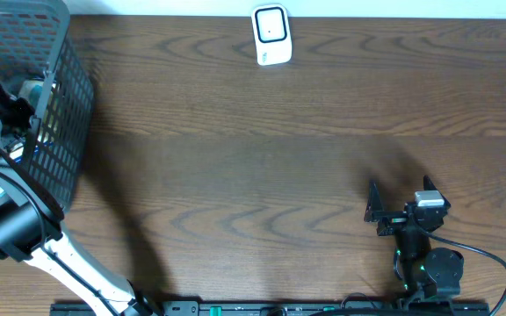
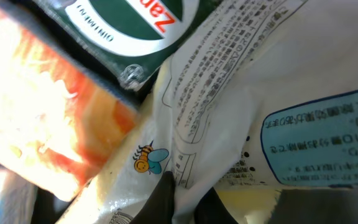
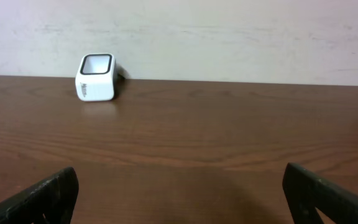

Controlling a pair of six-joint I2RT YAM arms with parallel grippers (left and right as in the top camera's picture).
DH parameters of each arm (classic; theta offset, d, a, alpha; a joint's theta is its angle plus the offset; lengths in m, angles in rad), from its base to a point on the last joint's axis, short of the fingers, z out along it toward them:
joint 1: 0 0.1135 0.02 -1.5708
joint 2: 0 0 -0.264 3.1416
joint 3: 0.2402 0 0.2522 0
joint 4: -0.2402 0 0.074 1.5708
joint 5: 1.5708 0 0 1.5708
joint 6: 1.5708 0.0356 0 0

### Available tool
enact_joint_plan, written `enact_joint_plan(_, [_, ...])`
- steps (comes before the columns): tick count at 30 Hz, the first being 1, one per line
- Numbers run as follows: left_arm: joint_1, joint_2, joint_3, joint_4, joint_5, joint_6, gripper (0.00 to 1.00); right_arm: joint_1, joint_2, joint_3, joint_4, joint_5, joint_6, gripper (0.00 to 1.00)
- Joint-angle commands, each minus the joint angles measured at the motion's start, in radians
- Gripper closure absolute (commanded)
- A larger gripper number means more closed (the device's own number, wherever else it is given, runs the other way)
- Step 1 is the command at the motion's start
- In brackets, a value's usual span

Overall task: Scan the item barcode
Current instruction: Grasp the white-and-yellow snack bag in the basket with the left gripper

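My left gripper [image 2: 185,190] is down in the grey mesh basket [image 1: 60,105], shut on a fold of a white plastic packet [image 2: 229,93] with printed text, a small bee picture and a blue label. Its dark fingertips [image 2: 166,186] pinch the film from both sides. In the overhead view the left arm [image 1: 3,110] reaches into the basket and its fingertips are hidden. The white barcode scanner [image 1: 271,35] stands at the table's far edge, also in the right wrist view [image 3: 96,77]. My right gripper [image 1: 378,211] hovers open and empty near the front right [image 3: 179,199].
A dark green packet [image 2: 123,25] and an orange packet [image 2: 42,106] lie against the white one inside the basket. The basket's tall mesh wall rises at the table's left side. Brown wooden table [image 1: 253,149] stretches between basket, scanner and right arm.
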Motion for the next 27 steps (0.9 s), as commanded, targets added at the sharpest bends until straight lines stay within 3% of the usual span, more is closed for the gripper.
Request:
enact_joint_plan(1, [0.008,-0.089,-0.015,0.005,-0.056,-0.228,0.93,0.010,-0.006,-0.002,-0.004,0.001,-0.007,0.01])
enact_joint_plan(7, [0.026,-0.336,-0.015,0.066,-0.056,-0.408,0.93,0.010,-0.006,-0.002,-0.004,0.001,-0.007,0.01])
enact_joint_plan(14, [0.034,-0.514,-0.015,0.113,-0.053,-0.453,0.93,0.010,-0.006,-0.002,-0.004,0.001,-0.007,0.01])
enact_joint_plan(18, [0.033,-0.555,-0.016,0.106,-0.028,-0.415,0.92,0.010,-0.006,-0.002,-0.004,0.001,-0.007,0.01])
enact_joint_plan(19, [0.031,-0.555,-0.016,0.089,-0.029,-0.376,0.86,0.010,-0.006,-0.002,-0.005,0.001,-0.007,0.01])
enact_joint_plan(21, [0.025,-0.542,-0.021,0.059,-0.029,-0.281,0.58,0.010,-0.006,-0.002,-0.004,0.001,-0.007,0.01])
enact_joint_plan(23, [0.021,-0.513,-0.032,0.035,-0.029,-0.188,0.21,0.010,-0.006,-0.002,-0.005,0.001,-0.007,0.01])
enact_joint_plan(24, [0.021,-0.478,-0.040,0.020,-0.029,-0.135,0.12,0.010,-0.006,-0.002,-0.004,0.001,-0.007,0.01])
enact_joint_plan(27, [0.020,-0.407,-0.041,-0.018,0.027,-0.026,0.07,0.010,-0.006,-0.002,-0.004,0.001,-0.007,0.01])
